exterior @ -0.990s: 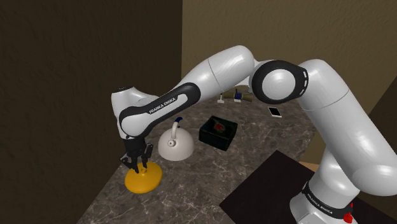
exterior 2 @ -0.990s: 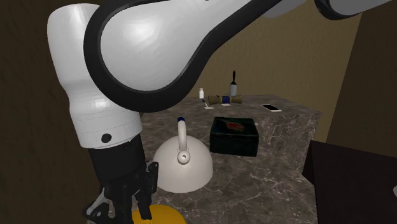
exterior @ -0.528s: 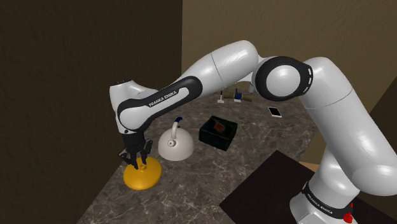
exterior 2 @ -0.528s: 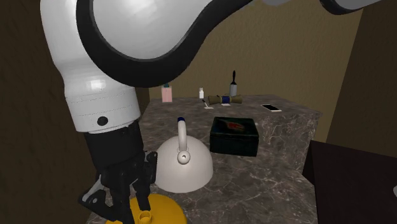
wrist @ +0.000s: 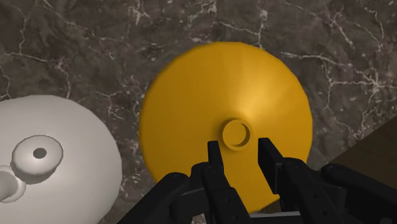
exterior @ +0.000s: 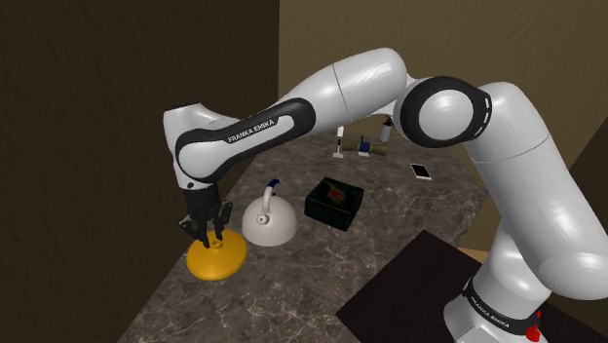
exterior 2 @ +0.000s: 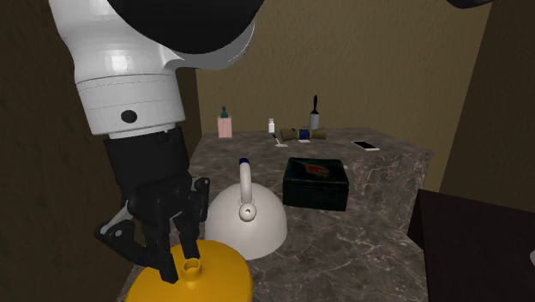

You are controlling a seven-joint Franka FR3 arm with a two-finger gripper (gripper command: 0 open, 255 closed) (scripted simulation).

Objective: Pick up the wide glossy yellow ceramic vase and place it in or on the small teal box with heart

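Lifting the yellow vase (wrist: 191,114) near the table (wrist: 95,44) edge, just beside a white kettle (wrist: 63,165) — claw (wrist: 242,151) closed on the vase's small neck.

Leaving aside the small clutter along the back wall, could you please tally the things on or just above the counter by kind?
yellow vase: 1
white kettle: 1
dark box: 1
phone: 1
Total: 4
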